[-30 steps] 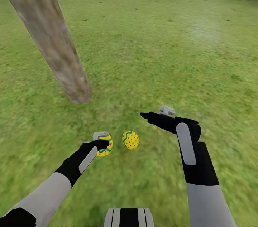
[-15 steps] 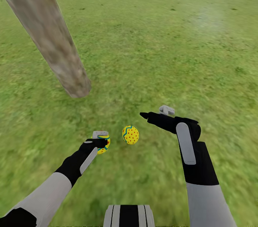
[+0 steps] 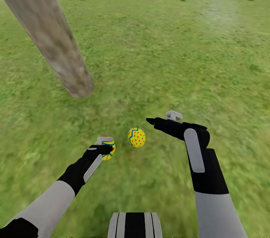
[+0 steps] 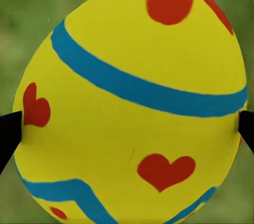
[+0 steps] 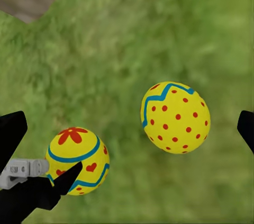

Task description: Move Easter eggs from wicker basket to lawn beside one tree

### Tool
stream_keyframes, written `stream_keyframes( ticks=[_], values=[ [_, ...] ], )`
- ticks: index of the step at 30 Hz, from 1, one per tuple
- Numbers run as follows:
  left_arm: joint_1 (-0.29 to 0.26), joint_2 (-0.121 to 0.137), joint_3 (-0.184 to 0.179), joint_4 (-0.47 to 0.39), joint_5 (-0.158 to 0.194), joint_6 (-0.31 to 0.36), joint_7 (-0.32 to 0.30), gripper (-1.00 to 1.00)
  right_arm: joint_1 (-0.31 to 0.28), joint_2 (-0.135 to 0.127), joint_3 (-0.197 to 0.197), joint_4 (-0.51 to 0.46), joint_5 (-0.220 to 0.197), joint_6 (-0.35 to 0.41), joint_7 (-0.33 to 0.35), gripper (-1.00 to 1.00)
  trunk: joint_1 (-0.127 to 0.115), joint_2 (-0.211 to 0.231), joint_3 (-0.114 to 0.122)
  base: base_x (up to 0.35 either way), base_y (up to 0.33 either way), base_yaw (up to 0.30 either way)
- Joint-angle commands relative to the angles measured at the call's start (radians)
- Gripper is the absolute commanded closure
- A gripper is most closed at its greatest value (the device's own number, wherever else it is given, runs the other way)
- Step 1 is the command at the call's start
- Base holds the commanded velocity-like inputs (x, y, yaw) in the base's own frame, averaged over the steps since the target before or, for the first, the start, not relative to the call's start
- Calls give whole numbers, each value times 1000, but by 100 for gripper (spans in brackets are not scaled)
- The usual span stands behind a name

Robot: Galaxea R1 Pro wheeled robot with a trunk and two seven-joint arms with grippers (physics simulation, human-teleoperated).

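1. Easter egg with hearts [image 3: 109, 149] sits clasped between the left gripper [image 3: 106, 147] fingertips, low over the lawn [image 3: 180, 42]; the left wrist view shows both black tips pressed to its sides.
2. Dotted egg [image 3: 136, 137] lies on the grass just beside it, near the tree [image 3: 52, 39] trunk.
3. Right gripper [image 3: 161, 119] hangs spread and empty above the dotted egg.
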Motion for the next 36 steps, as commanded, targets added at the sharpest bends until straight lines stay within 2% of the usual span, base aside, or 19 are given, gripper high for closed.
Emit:
stream_keyframes(
  ticks=[1,4,11,24,30,36],
  values=[
    [-1,1,-6,-3,10,1,10,100,-1,0,0,-1,-11,3,-11,-100,0,0,-1,0,0,0],
    [-1,1,-6,-6,10,-1,10,100,-1,0,0,-1,-10,3,-11,-100,0,0,-1,0,0,0],
    [-1,2,-6,-7,10,-2,11,100,-1,0,0,-1,-10,3,-11,-100,3,-2,-28,0,0,0],
    [-1,3,-9,-11,10,-2,24,100,-1,0,2,-1,-10,3,-11,-100,4,-3,-39,0,0,0],
    [-1,3,-11,-11,10,-2,25,100,-1,0,4,-1,-8,3,-12,-100,7,-4,-63,0,0,0],
    [-1,4,-12,-11,10,-31,26,100,-1,1,4,-1,-9,3,-13,-100,8,-5,-70,0,0,0]
  ],
)
